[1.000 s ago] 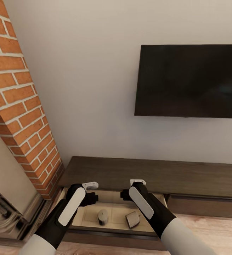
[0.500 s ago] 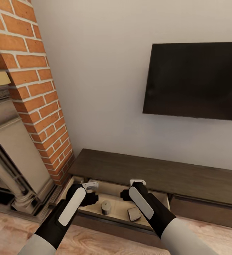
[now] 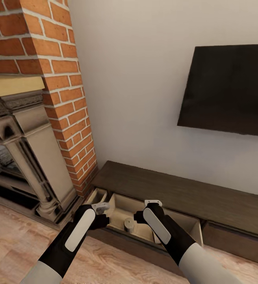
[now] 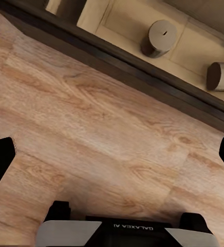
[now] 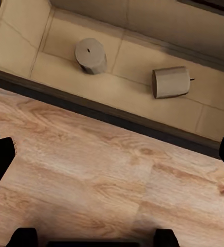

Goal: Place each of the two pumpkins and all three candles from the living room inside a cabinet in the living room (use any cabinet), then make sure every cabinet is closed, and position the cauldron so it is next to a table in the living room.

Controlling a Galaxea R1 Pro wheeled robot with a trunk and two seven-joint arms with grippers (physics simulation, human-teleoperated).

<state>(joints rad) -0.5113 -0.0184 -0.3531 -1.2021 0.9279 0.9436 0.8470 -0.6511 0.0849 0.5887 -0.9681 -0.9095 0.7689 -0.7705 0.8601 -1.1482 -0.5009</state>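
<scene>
**Open cabinet drawer with two candles; view swung toward the fireplace**

- Cabinet (image 3: pixel 176 193): long, low, dark-brown unit against the white wall, under the black TV (image 3: pixel 231 94). One drawer (image 3: pixel 192 227) stands pulled out, pale tan inside; a narrower open compartment (image 3: pixel 97 195) lies beside it at the fireplace end.
- Upright candle (image 5: pixel 90 55): grey-tan cylinder standing on the drawer floor, wick up; also seen from the head view (image 3: pixel 129 225) and the left wrist (image 4: pixel 158 37).
- Lying candle (image 5: pixel 171 82): same colour, on its side, wick pointing away from the upright one; well apart from it, in the same drawer (image 4: pixel 221 75).
- Left end effector (image 3: pixel 101 206): over the plank floor (image 3: pixel 10 244) just before the drawer front; fingers spread, released, holding nothing.
- Right end effector (image 3: pixel 153 203): above the drawer's front edge; fingers spread, released, empty.
- Fireplace (image 3: pixel 30 130): red brick column with stone surround and pale mantel.
- Change against the earlier frames: the whole view has shifted, so more of the fireplace shows and the TV sits further to the side. This is camera movement; both arms keep the same pose in the frame.
</scene>
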